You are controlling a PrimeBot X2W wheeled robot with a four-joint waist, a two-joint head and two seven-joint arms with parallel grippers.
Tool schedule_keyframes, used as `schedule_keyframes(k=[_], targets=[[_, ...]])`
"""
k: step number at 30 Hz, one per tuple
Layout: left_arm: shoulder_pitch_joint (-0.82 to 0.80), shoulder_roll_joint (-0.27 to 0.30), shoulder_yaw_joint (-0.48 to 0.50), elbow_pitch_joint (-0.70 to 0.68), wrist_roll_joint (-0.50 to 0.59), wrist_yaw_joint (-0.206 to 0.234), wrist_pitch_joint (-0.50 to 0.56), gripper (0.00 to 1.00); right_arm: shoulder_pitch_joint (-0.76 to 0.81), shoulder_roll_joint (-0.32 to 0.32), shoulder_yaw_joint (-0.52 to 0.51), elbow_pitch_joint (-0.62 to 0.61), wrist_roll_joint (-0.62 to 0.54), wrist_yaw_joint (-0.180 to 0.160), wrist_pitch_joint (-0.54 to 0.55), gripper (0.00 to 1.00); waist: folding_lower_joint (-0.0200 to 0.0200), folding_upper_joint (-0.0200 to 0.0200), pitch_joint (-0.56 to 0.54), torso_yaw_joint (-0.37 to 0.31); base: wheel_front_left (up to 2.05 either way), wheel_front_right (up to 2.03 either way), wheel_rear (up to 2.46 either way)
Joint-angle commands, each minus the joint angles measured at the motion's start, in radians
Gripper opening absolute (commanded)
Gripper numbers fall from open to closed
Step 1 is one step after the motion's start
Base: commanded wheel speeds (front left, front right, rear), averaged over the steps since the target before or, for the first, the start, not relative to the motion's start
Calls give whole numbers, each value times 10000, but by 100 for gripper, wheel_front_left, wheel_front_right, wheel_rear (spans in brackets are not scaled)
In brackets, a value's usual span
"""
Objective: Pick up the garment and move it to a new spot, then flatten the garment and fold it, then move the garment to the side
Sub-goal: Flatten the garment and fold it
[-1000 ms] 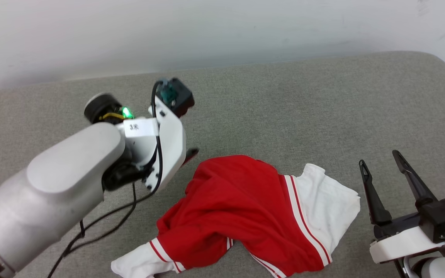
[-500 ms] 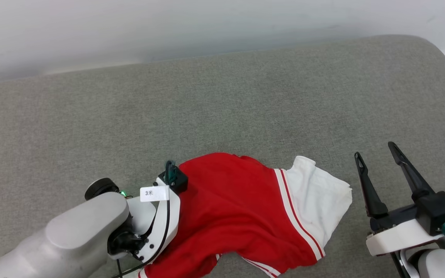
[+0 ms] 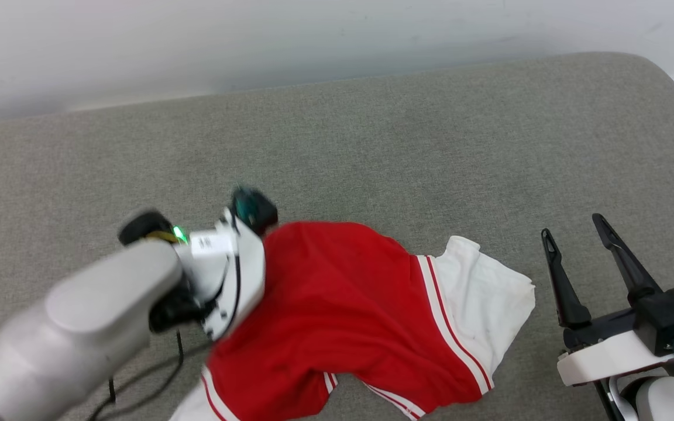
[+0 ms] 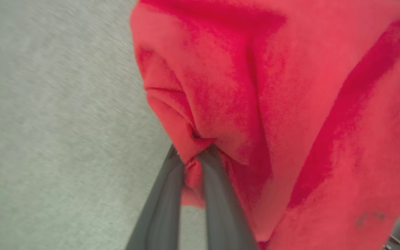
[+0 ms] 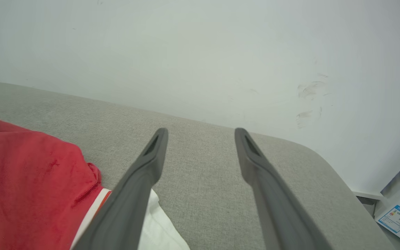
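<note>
One grey padded surface [image 3: 407,146] runs under everything, backed by a pale wall [image 3: 313,41]. One garment [image 3: 337,316], the red jersey, lies crumpled on that surface near its front, between the two arms. It has two white sleeves: the right sleeve [image 3: 489,292] spreads out flat, and the left sleeve [image 3: 188,406] is cut off at the bottom edge. Of the two grippers, the left gripper [image 4: 194,151] pinches a fold of red cloth at the garment's left edge. The right gripper [image 3: 571,225] stands spread wide, near the right sleeve but apart from it.
</note>
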Motion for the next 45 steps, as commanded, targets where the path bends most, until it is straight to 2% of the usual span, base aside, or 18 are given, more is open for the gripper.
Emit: schedule_keyframes(k=[1,6,11,16,20,21,22,23,24,27,31,37,38,41,45], targets=[[-247,52,98,1,52,31,-161,0,-34,15,7,-20,-8,-7,-20,100,0,0,15,-11,0,0,0],[-1671,198,470,457,494,30,-996,0,-260,-53,54,-93,23,-7,-20,100,0,0,194,-213,0,0,0],[-2523,-197,660,1630,905,30,-1699,0,-383,-41,52,-122,37,-7,-20,100,0,0,444,-501,0,0,0],[-1996,-794,362,2906,711,29,-2000,0,-504,66,110,-107,55,-7,-21,100,0,0,697,-785,0,0,0],[-1145,-1230,15,3632,319,29,-1923,0,-640,121,181,-63,71,-7,-21,100,0,0,868,-959,0,0,0],[-416,-1490,-225,4165,70,9,-1914,0,-674,130,158,-32,44,-7,-21,100,0,0,938,-1009,0,0,0],[-427,-1505,-247,4265,81,9,-2054,20,-644,128,124,-23,29,-7,-21,100,0,0,923,-989,0,0,0],[-540,-1506,-251,4328,150,11,-2297,75,-606,121,99,-23,7,-7,-21,100,0,0,891,-958,0,0,0],[-1058,-1402,-144,4351,213,14,-3166,100,-405,119,24,-12,-34,-7,-21,100,0,0,699,-803,0,0,0],[-1396,-1154,-28,4198,275,15,-3828,100,-189,149,-55,9,-56,-7,-21,100,0,0,431,-598,0,0,0],[-1736,-597,-9,3543,-20,15,-3536,100,145,149,-190,23,-77,-7,-21,100,0,0,52,-212,0,0,0],[-1702,353,-127,1991,-1006,15,-1248,100,410,59,-174,-16,-67,-7,-20,100,0,0,-253,314,0,0,0],[-1702,353,-127,1991,-1006,15,-1248,100,410,59,-174,-16,-67,-7,-20,100,0,0,-253,314,0,0,0],[-1420,692,-157,1432,-1696,28,-158,100,332,40,-58,-37,-61,-7,-20,100,0,0,-269,462,0,0,0],[-918,875,-222,931,-2052,148,865,100,206,3,61,-9,-64,-7,-21,100,0,0,-238,515,0,0,0]])
